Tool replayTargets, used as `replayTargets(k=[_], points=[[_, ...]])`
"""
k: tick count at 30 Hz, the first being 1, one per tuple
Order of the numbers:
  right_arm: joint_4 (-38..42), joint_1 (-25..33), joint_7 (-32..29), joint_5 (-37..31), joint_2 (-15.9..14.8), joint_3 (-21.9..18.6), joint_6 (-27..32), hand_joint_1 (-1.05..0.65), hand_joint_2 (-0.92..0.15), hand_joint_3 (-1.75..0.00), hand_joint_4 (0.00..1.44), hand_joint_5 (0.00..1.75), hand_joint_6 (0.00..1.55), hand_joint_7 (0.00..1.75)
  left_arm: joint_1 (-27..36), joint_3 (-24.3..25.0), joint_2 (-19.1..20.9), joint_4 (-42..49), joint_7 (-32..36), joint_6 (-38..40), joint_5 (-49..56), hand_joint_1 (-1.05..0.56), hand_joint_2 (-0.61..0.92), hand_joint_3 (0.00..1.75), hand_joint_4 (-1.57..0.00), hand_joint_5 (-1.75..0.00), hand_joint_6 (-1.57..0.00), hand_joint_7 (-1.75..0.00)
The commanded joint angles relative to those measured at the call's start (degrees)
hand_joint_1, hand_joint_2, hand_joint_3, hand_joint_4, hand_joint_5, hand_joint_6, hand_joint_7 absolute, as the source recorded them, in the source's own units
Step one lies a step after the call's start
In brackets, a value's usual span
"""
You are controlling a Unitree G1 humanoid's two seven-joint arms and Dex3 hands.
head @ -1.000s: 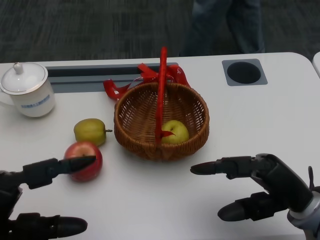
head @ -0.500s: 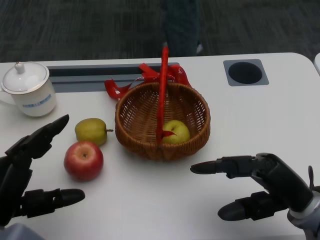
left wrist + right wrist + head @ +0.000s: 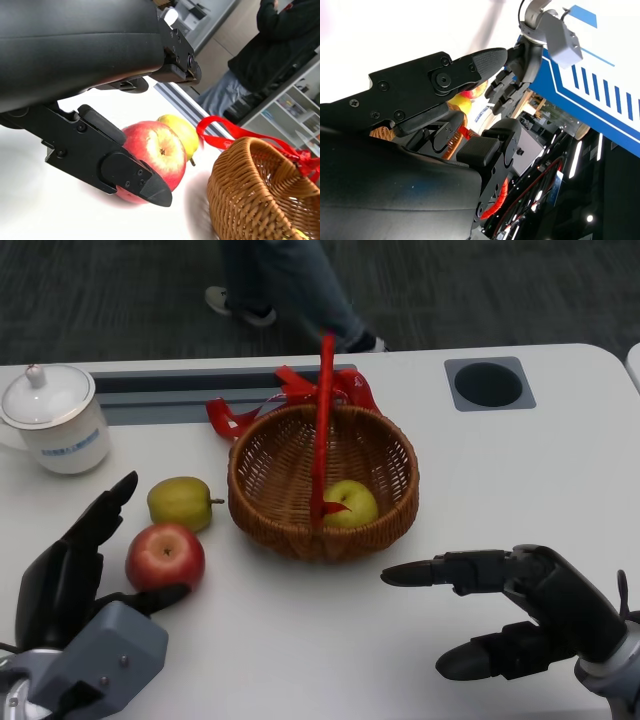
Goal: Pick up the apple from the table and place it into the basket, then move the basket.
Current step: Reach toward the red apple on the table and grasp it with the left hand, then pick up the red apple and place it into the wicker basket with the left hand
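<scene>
A red apple [image 3: 165, 556] lies on the white table left of the wicker basket [image 3: 322, 482], which has a red upright handle [image 3: 321, 430] and a yellow-green apple [image 3: 349, 503] inside. My left hand [image 3: 75, 570] stands open just left of the red apple, fingers spread around its near-left side; no firm contact shows. The left wrist view has the red apple [image 3: 152, 155] right past my fingers [image 3: 120, 170], beside the basket [image 3: 260, 195]. My right hand [image 3: 510, 610] hovers open at the near right, apart from the basket.
A yellow-green pear-like fruit [image 3: 181, 502] lies behind the red apple. A white lidded cup [image 3: 52, 420] stands at the far left. A round dark port [image 3: 489, 384] is set in the table's far right. A person's legs [image 3: 290, 285] pass beyond the table.
My left hand has turned and come in closer to the red apple, its wrist now showing at the lower left. The person behind the table has walked left. The right hand is unchanged.
</scene>
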Motion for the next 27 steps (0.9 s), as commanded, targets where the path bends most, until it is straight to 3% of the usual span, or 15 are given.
replayTargets(k=[1,15,21,27], points=[[-0.7,-0.2,-0.5,0.7,-0.4,-0.6,-0.5,-0.53,-0.82,0.00,0.80,0.00,0.70,0.00,-2.4,-1.6,-0.1,3.7,2.6,1.3,-0.1,-0.52,0.70,0.00,-0.38,-0.02,-0.35,-0.01],[-2.6,1.2,-0.7,1.0,-0.5,-0.2,-0.4,-0.53,-0.83,0.00,0.81,0.00,0.69,0.00,-9.4,-2.9,-2.9,17.1,4.1,5.4,-5.9,-0.54,0.72,0.00,-0.38,-0.01,-0.34,-0.01],[-3.1,1.7,-1.0,0.7,-0.7,-0.3,-0.5,-0.53,-0.83,0.00,0.80,0.00,0.69,0.00,-9.6,-2.0,-4.9,19.8,6.1,5.3,-9.3,-0.52,0.74,0.00,-0.57,-0.06,-0.52,-0.05],[-3.0,1.7,-0.7,1.2,-0.5,-0.2,-0.7,-0.53,-0.84,0.00,0.81,0.00,0.69,0.00,-9.1,-0.9,-6.0,21.5,7.9,3.2,-12.3,-0.30,0.75,0.00,-0.84,-0.07,-0.75,-0.06]])
